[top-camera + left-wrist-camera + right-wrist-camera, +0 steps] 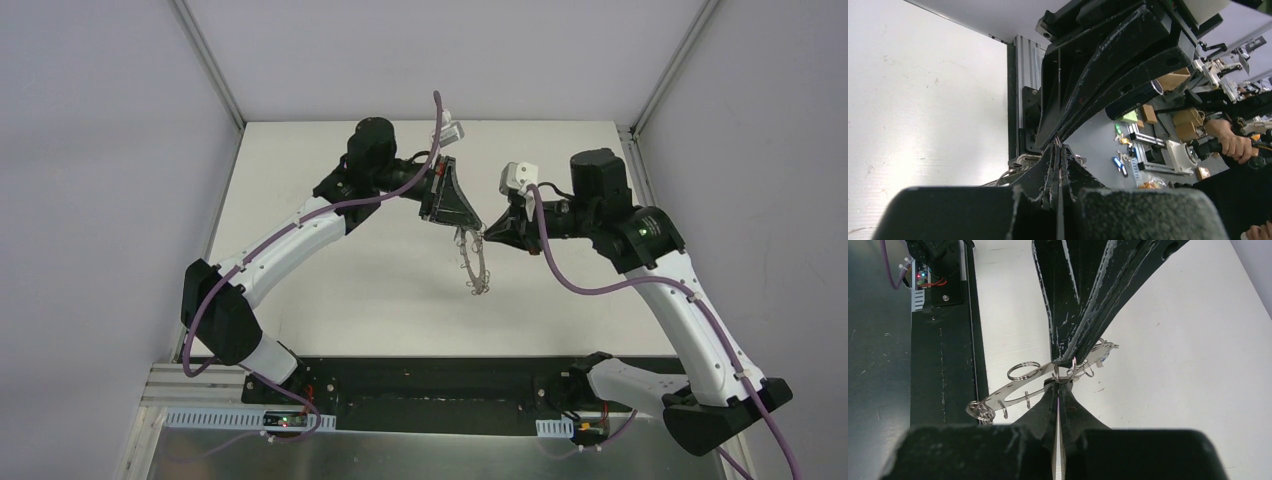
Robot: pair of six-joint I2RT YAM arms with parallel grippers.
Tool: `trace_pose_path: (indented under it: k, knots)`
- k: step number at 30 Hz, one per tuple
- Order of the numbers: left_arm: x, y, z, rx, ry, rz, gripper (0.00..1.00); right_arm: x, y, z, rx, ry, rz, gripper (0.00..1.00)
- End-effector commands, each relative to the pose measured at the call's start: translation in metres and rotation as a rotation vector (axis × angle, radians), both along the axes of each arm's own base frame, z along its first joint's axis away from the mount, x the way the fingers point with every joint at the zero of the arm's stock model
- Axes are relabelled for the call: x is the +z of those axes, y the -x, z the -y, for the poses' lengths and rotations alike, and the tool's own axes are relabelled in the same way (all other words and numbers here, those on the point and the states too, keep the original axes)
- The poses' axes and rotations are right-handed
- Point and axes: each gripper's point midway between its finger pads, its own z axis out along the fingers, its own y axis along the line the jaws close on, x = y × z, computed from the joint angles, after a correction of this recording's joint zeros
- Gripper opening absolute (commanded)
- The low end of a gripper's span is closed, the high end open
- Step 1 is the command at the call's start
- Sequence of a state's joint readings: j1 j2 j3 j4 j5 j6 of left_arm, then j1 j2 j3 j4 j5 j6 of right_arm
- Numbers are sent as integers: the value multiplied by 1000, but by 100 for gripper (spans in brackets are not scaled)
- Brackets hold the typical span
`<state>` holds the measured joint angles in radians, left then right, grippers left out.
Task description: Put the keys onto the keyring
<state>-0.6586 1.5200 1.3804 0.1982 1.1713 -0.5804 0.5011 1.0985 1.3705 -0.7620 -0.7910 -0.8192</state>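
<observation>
Top external: the left pincer (462, 226) is clamped shut on the upper end of the keyring (475, 265), which hangs above the white counter (350, 300). The right pincer (487, 231) meets it tip to tip.

Left wrist: both pincers' fingers are pressed together.

Right wrist: its closed fingertips (1055, 390) touch the ring's edge near a wire loop (1024, 371); whether they grip anything, I cannot tell.

Left end effector (470, 225), right end effector (487, 233), dangling keyring (471, 265)

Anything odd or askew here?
The keyring hangs tilted above the table, pinched at one spot by both the left gripper and the right gripper. No keys are clearly visible.
</observation>
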Motion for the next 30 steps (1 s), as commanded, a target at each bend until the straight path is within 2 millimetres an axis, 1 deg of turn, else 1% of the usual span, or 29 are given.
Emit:
trace_pose_path:
  k: [1, 7, 12, 18, 21, 24, 26, 30]
  knots:
    - [37, -7, -6, 74, 93, 36, 0, -3, -4, -1, -35, -2, -14, 0]
    - [38, -19, -7, 151, 93, 6, 0, 1, -9, -3, -67, -27, -38, 0]
    - [32, -31, -6, 219, 76, -15, 0, 2, -12, -5, -82, -47, -64, 0]
    - [29, -39, -3, 248, 69, -24, 0, -1, -14, -7, -91, -64, -99, 0]
    - [28, -38, -3, 239, 72, -28, 0, -5, -16, -6, -102, -61, -106, 2]
    - [34, -33, -3, 201, 103, -13, 0, -4, -16, -3, -118, -64, -97, 9]
    - [38, -27, -4, 163, 129, -7, 0, -1, -17, 2, -135, -69, -85, 15]
    - [40, -14, -7, 81, 154, 10, 0, 10, -13, 13, -154, -93, -56, 18]
